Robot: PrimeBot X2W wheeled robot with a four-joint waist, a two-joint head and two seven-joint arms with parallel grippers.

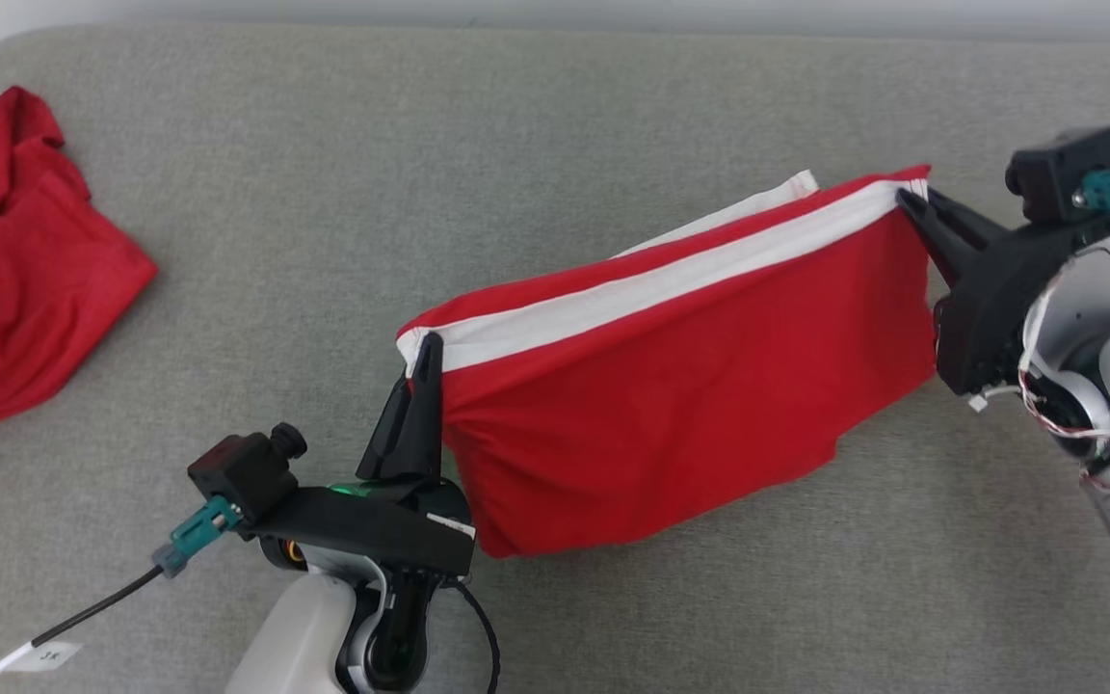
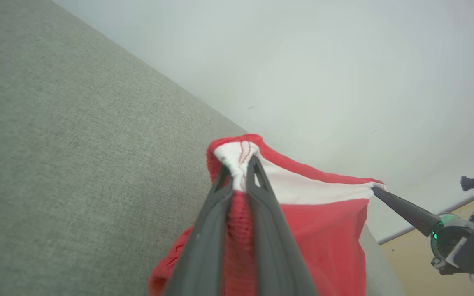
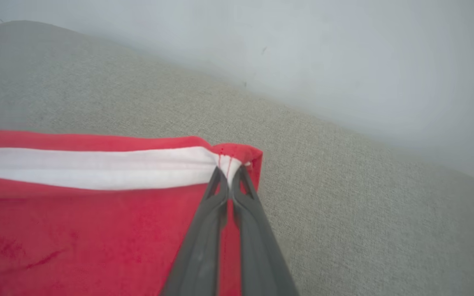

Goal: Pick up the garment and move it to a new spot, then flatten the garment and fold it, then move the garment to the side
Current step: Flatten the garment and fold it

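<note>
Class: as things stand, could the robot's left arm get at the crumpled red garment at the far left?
Probably not yet: its left gripper is shut on a corner of the striped garment, stretched to the right gripper. It would have to let go first.

The left gripper and right gripper each have two long, matte-black tapered fingers. Each wrist carries a black box camera with a teal connector. The forearm shells are white-grey. Red-and-white twisted wires run beside the right wrist.
</note>
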